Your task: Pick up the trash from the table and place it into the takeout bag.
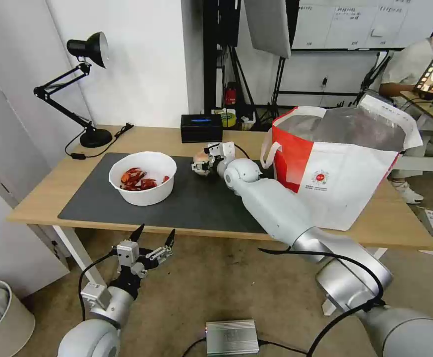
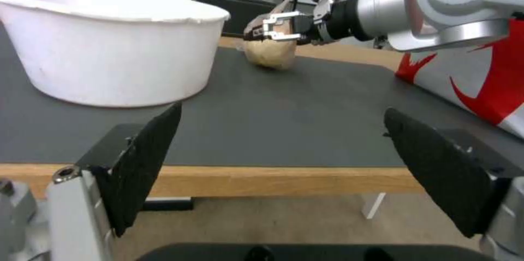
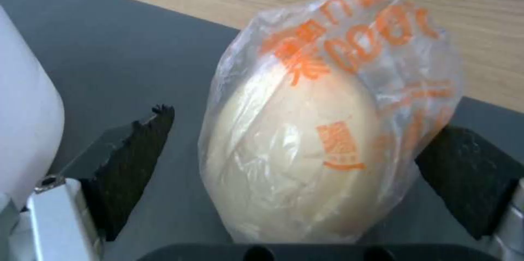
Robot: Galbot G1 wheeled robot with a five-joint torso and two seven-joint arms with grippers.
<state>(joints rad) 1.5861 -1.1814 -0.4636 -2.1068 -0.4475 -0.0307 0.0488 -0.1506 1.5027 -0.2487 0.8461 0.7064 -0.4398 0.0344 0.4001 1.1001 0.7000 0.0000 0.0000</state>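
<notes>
The bun in its small clear bag (image 3: 322, 130) is being straddled by the right tool (image 1: 202, 163), with the black pads (image 3: 136, 171) spread on either side of it: one pad is standing clear of the plastic, while the other is lying just against the bag's far side. The bag, printed in orange, is resting on the dark grey mat (image 1: 196, 203) of the surface (image 1: 42, 198), between the white bowl (image 1: 143, 177) and the takeout bag (image 1: 340, 163). Red crayfish shells (image 1: 136, 179) are being held inside the bowl, which is sitting on the mat on the side of the bun away from the takeout bag. The takeout bag is standing open beside the bun, its foil lining showing. The left tool (image 1: 153, 237) is being held just out from the surface's near edge, in front of the bowl, with its fingers (image 2: 147, 162) spread wide and nothing between them.
</notes>
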